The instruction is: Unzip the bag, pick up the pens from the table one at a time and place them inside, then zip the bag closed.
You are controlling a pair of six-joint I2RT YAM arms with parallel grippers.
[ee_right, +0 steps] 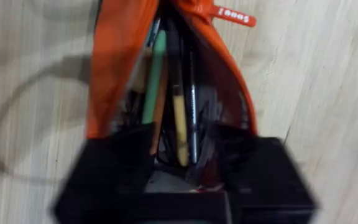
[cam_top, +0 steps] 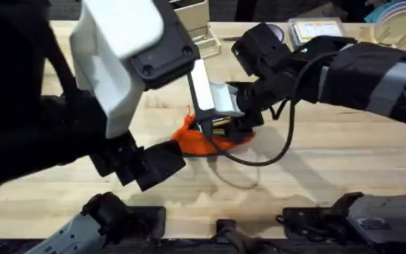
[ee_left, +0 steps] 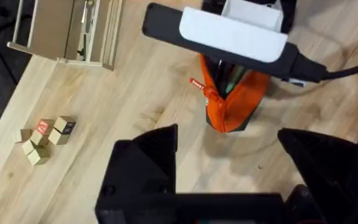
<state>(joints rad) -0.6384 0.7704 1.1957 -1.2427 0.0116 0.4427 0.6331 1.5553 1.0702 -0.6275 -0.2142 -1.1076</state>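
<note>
Overhead view. The orange bag (cam_top: 206, 137) lies at the centre of the frame on the light wooden desk (cam_top: 344, 169). The right claw (cam_top: 224, 127) reaches in from the upper right and sits directly over the bag; whether it is open or closed cannot be told here. The left claw (cam_top: 146, 166) lies just to the lower left of the bag, apart from it. A black cable hangs in a loop above the desk at the lower right of the bag.

Left wrist view. The left claw (ee_left: 229, 162) is spread wide and empty, its dark fingers (ee_left: 148, 155) at the lower edge. The bag (ee_left: 232, 102) stands beyond the gap, its near end and a red zipper tag (ee_left: 197, 84) facing the claw, its long axis running away from it. The mouth is open, with dark and green shafts inside. A wooden tray (ee_left: 61, 31) lies upper left, small blocks (ee_left: 42, 137) at left.

Right wrist view. The right claw (ee_right: 179, 168) is buried in the open mouth of the bag (ee_right: 120, 56); it is half open. The pens (ee_right: 185, 106), one yellow and one black, lie lengthwise inside, beside a green shaft. With the pens apparently in, zipping seems to remain; the right claw is nearer the tag.
</note>
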